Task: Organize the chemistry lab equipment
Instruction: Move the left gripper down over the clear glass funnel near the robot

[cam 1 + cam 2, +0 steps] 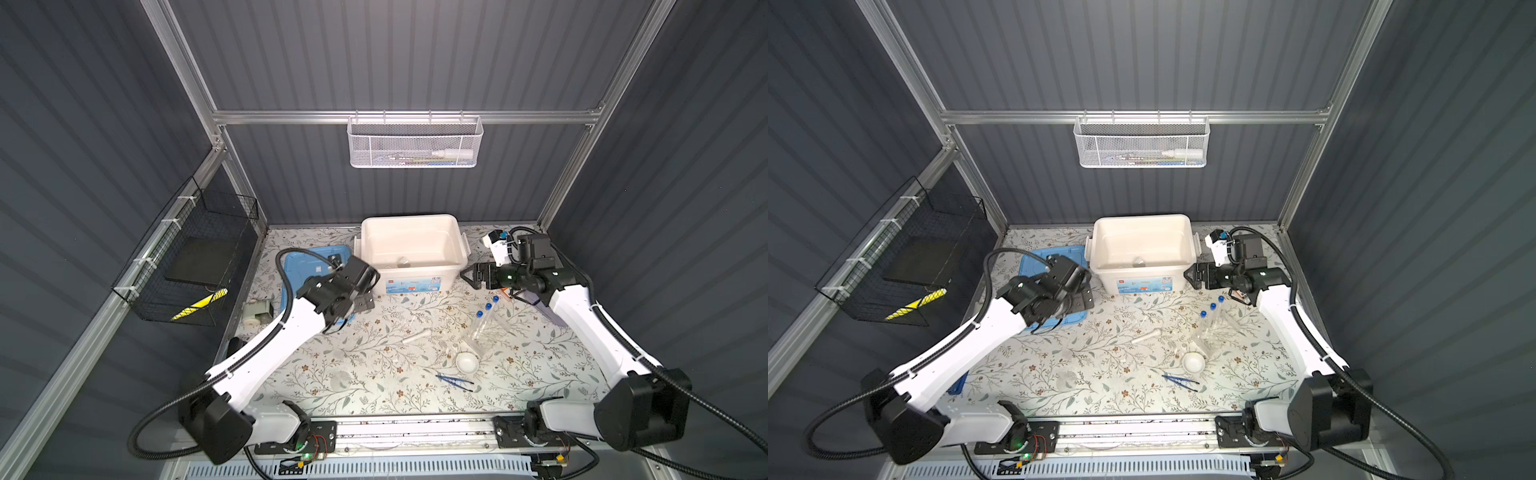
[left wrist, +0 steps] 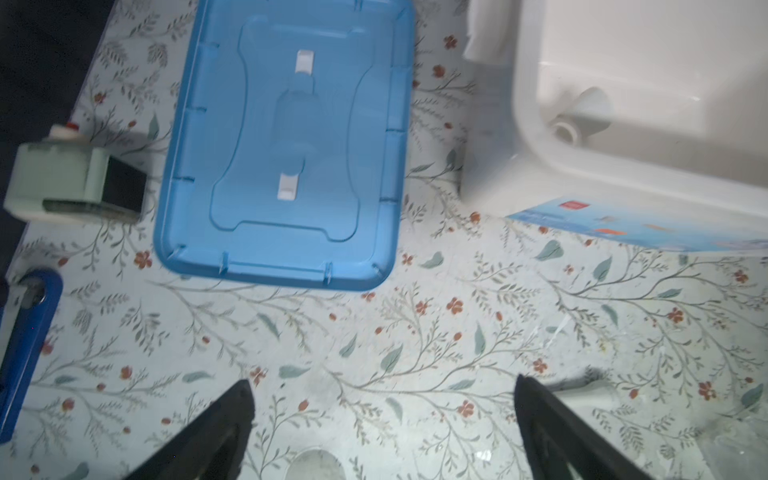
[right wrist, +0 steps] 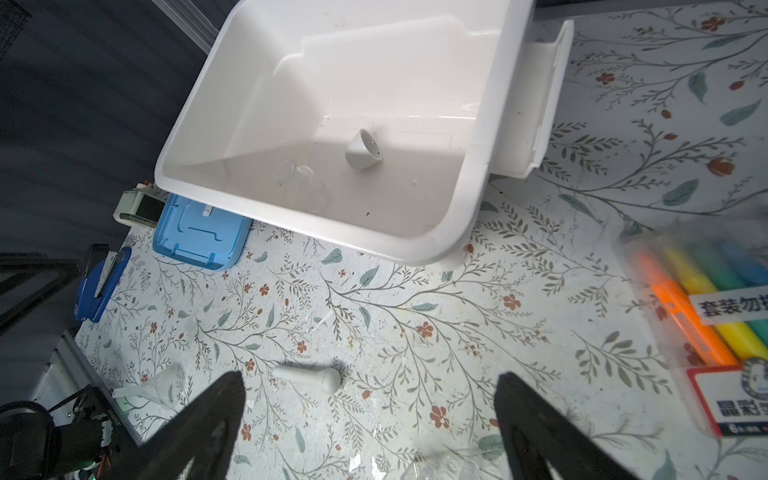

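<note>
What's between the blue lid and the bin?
Nothing: only bare cloth separates lid and bin, clearest in the left wrist view.

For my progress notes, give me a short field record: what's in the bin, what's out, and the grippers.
container: white bin, lid off; blue lid beside it
in bin: tipped dish, clear glassware
outside bin: pestle, capped tubes, clear rack, upright dish, tweezers, clear funnel
left gripper: open, empty
right gripper: open, empty

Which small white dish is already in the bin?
The tipped dish on the white bin floor; the other dish sits upright on the table near the tweezers.
</note>
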Action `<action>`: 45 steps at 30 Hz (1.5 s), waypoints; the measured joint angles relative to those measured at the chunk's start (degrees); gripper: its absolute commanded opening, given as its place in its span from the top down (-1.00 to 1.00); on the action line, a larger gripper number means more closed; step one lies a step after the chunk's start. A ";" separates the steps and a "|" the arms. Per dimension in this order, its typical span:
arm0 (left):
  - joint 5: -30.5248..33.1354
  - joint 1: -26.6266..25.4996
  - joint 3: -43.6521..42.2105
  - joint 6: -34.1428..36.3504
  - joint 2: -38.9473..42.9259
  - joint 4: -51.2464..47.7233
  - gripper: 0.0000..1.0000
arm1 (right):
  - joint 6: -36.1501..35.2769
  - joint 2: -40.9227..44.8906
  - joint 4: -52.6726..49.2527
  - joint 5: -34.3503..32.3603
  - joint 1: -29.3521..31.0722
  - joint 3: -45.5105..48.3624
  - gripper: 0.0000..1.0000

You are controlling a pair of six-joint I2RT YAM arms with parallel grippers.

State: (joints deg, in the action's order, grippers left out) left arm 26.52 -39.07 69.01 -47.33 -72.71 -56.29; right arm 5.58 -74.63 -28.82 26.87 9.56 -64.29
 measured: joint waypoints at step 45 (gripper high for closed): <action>-7.32 -18.21 -26.71 -32.87 8.55 -3.91 0.15 | 2.08 4.70 -1.70 -3.34 2.67 5.05 -0.90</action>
State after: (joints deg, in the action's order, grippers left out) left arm 19.20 -57.28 42.30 -80.20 -64.16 -60.20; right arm 7.66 -69.93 -30.52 23.53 12.23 -59.24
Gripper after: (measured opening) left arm 0.427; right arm 0.953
